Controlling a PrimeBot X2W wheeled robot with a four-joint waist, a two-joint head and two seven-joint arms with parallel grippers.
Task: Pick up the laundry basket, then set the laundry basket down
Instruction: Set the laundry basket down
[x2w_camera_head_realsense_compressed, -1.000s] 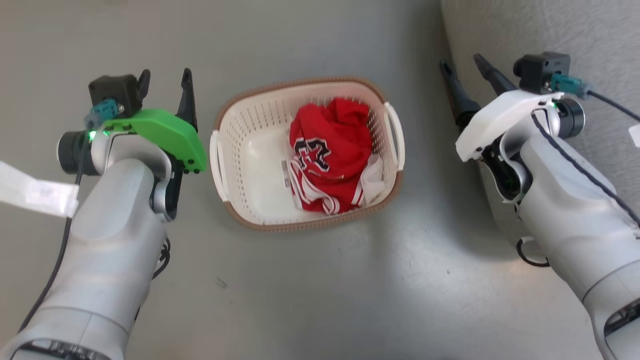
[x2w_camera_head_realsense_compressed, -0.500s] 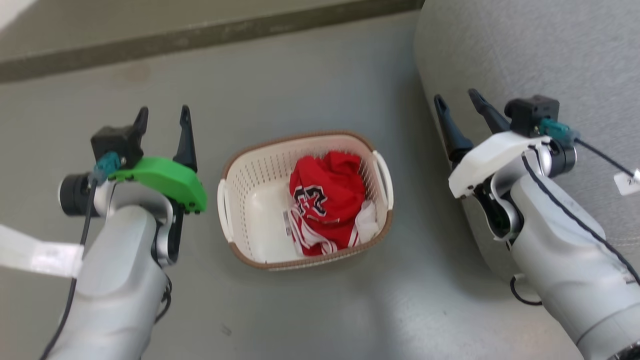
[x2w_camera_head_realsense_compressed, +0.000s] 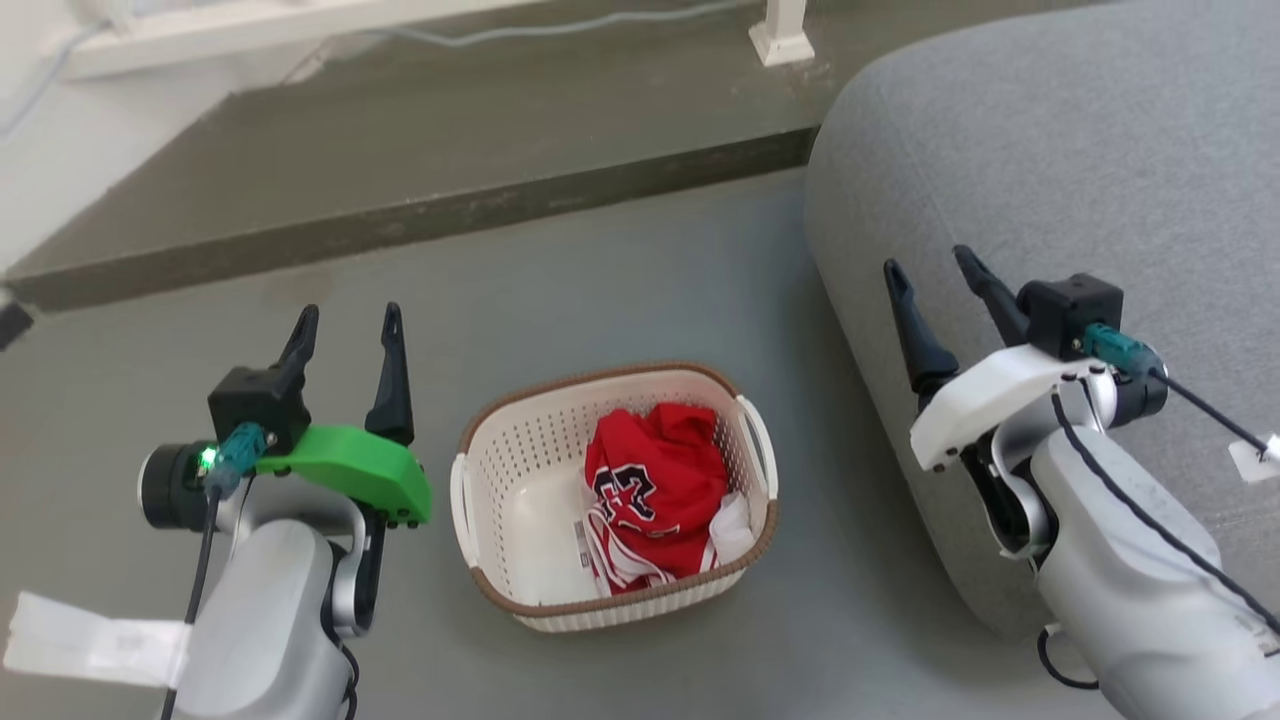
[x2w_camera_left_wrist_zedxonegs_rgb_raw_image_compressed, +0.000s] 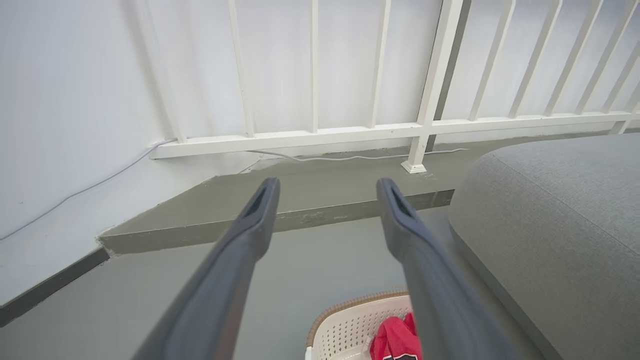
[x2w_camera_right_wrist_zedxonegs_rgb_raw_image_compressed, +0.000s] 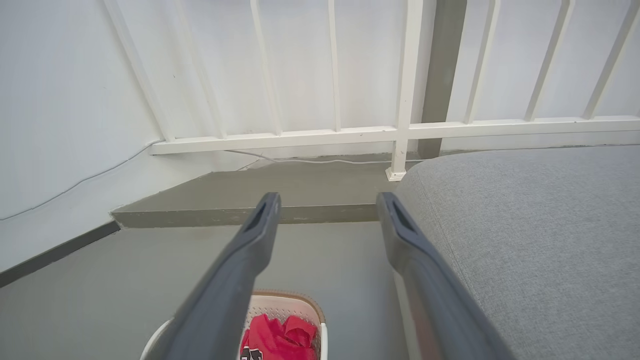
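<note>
The laundry basket (x2w_camera_head_realsense_compressed: 515, 465) is seen standing on the grey floor (x2w_camera_head_realsense_compressed: 620, 270), between the two arms and near the big grey cushion (x2w_camera_head_realsense_compressed: 1050, 180). Nothing is held: the left gripper (x2w_camera_head_realsense_compressed: 350, 312) and the right gripper (x2w_camera_head_realsense_compressed: 926, 260) are both spread open, off to the sides and not touching the basket. If only one side handle (x2w_camera_head_realsense_compressed: 760, 445) were grabbed, the basket could be tipped and the red shirt (x2w_camera_head_realsense_compressed: 655, 480) spilled out. The thin handles could also be missed by the long dark fingers, and the cushion could be bumped by the right arm. The basket looks made of hard cream plastic, rounded at the corners, with many little holes in its walls and a brown woven-looking band around the top. The shirt is soft and crumpled. The cushion looks fuzzy.
</note>
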